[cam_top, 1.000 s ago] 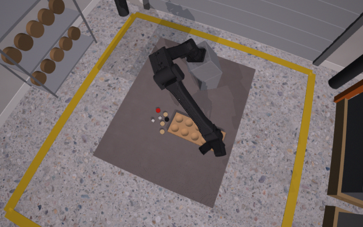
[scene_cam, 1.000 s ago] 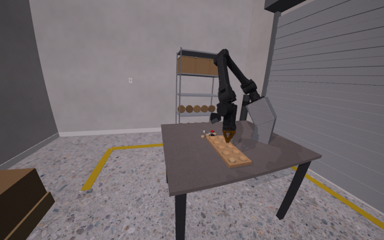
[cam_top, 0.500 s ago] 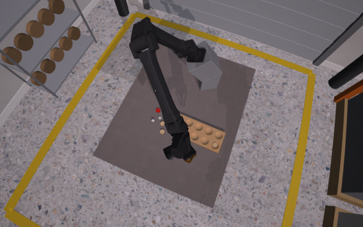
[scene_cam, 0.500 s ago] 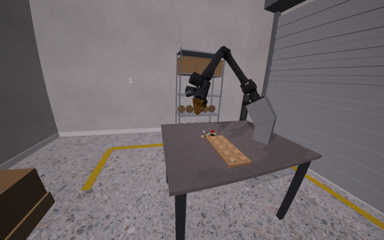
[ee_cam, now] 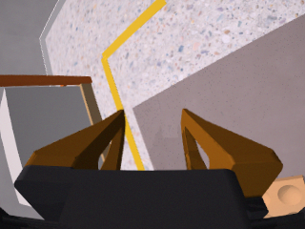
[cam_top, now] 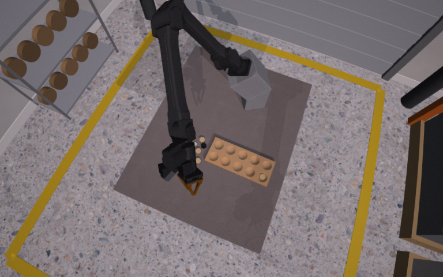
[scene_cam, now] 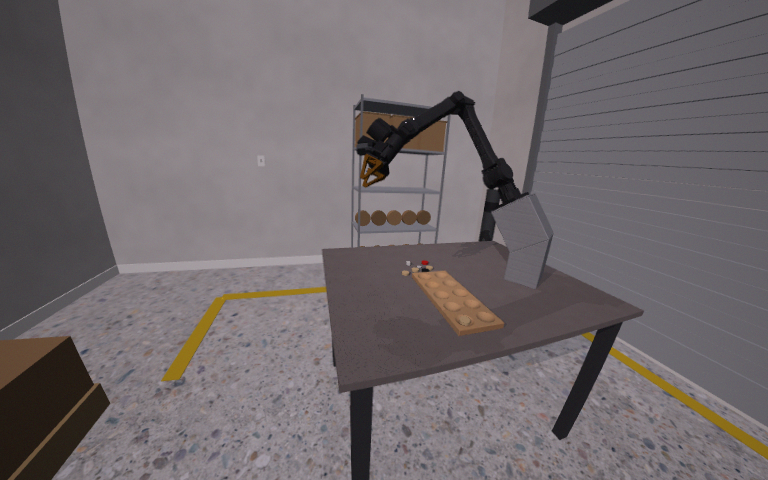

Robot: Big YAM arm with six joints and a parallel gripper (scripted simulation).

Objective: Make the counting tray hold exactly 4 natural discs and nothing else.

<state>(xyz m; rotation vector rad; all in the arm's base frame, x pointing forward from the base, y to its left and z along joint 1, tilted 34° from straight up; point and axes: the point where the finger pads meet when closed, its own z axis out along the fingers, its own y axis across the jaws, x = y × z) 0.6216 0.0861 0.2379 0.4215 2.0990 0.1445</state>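
One natural wooden disc (cam_top: 262, 176) sits in a corner pocket of the tan ten-pocket counting tray (cam_top: 209, 156), flat on my dark brown table (cam_top: 228, 212). I have the black arm's orange-fingered gripper (scene_cam: 370, 174) raised high above the table's far left side, fingers partly spread, nothing between them. Loose small discs (cam_top: 198, 151) lie just beside the tray's far end.

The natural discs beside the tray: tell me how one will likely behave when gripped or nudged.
Each natural disc looks small, flat and rigid, so it probably slides rather than rolls when nudged. It likely weighs little, so a bump from the gripper could scatter it into the black disc close by. Its thin edge may slip from the fingers.
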